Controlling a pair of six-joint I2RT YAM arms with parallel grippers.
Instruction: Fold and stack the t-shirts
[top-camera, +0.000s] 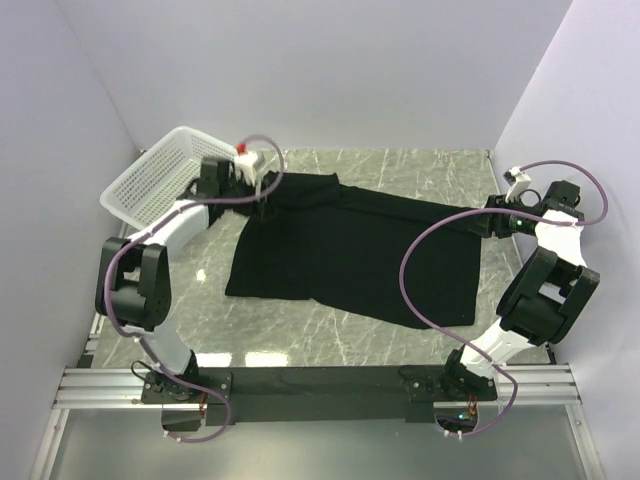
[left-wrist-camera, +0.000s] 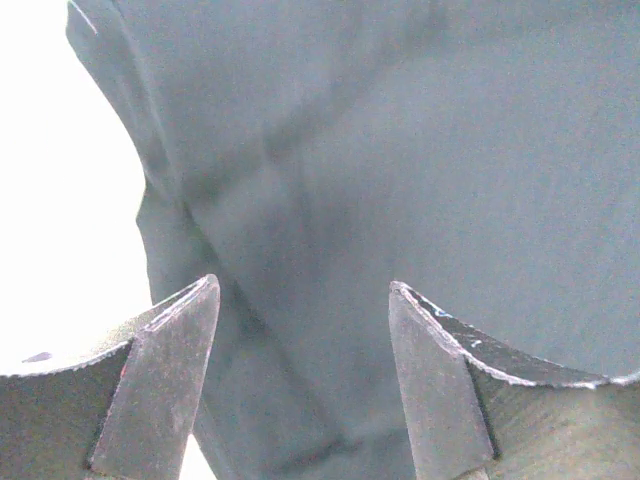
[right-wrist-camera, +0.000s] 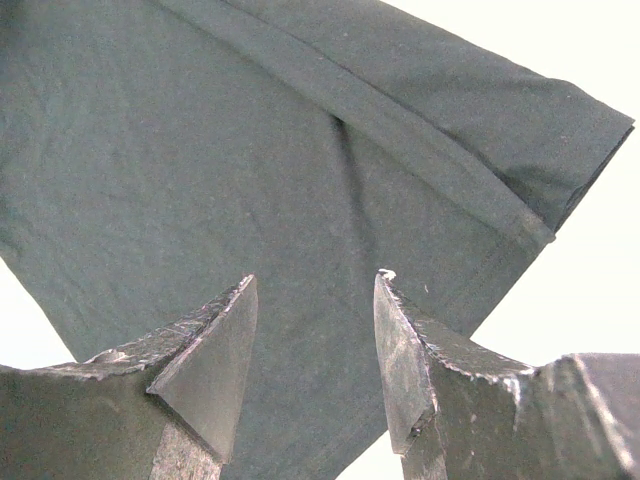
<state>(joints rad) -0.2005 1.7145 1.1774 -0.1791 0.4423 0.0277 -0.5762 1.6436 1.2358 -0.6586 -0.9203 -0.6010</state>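
One plain black short-sleeved cloth t-shirt (top-camera: 350, 250) lies spread, somewhat crooked, across the middle of the marbled grey desk (top-camera: 300, 340). Its far-left corner is bunched just beside the tilted white plastic mesh basket (top-camera: 150, 180), and its right side reaches toward the right wall. The left hand (top-camera: 262, 190) hovers over that bunched corner with its fingers (left-wrist-camera: 160, 390) spread and nothing between them; the left wrist view shows only rumpled cloth below the gap. The right hand (top-camera: 480, 222) sits over the shirt's far-right corner, likewise unclenched, its fingertips apart above the hemmed edge and holding nothing. The step in hand looks like flattening and squaring the shirt ahead of the first fold. To do it well, each hand should probably take a single layer close to a hem or seam, not a fistful of the middle, and both should close fully before either lifts. Pulling outward together would take out the far-left creases; a lopsided pull would likely drag the whole shirt toward the basket. In the bunched cloth the left hand risks catching two layers.
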